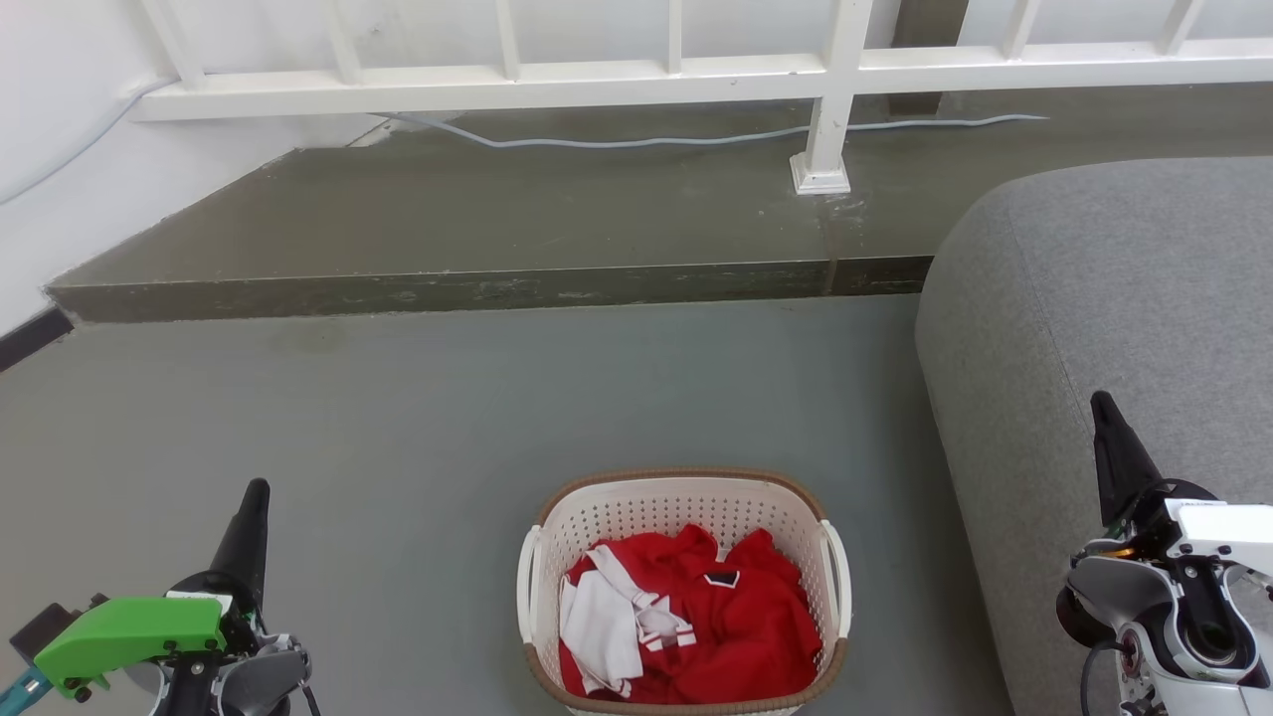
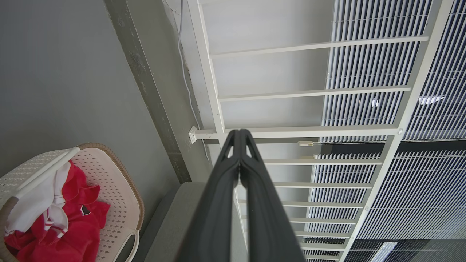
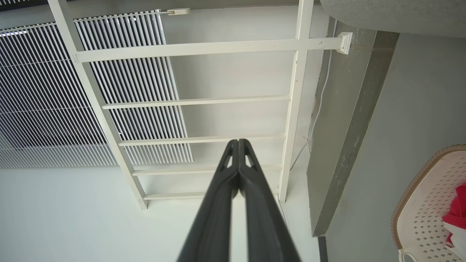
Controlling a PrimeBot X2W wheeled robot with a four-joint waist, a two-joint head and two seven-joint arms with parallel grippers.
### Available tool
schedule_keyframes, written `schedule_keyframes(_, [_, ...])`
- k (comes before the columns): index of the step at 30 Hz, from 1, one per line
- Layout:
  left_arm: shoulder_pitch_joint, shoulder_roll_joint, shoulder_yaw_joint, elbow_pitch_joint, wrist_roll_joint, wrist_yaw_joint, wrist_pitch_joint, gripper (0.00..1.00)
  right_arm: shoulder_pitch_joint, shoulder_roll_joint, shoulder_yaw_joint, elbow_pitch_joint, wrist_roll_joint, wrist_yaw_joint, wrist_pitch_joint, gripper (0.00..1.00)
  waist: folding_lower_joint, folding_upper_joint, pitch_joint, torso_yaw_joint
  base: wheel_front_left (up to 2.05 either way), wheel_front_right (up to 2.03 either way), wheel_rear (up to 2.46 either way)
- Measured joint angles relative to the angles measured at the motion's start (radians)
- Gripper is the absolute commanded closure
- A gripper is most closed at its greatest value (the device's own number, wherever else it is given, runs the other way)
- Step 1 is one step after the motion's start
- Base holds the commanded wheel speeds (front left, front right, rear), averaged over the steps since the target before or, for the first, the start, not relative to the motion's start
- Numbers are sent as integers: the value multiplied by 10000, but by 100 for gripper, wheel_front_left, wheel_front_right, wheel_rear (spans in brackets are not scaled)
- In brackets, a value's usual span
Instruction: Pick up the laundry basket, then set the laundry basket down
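While upright, laundry basket (image 1: 686, 512), handles (image 1: 524, 582) left and right

**Both grippers closed, one at each lower side**

In the head view the left gripper (image 1: 254, 489) sits at about 8 o'clock. Its two dark fingers are pressed together and lean toward 1 o'clock above a green wrist housing (image 1: 129, 631). The right gripper (image 1: 1102, 403) sits at about 4 o'clock, fingers likewise together, leaning toward 11 o'clock from a white wrist housing (image 1: 1218, 525). Each wrist view shows its own fingers rising toward 12 o'clock and meeting at the tips
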Motion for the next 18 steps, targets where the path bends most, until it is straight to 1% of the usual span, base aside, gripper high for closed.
schedule_keyframes(18, [0, 0, 2, -4, 0, 0, 0, 100, 0, 0, 0, -13, 0, 0, 0, 100, 0, 0, 0, 0, 0, 0, 0])
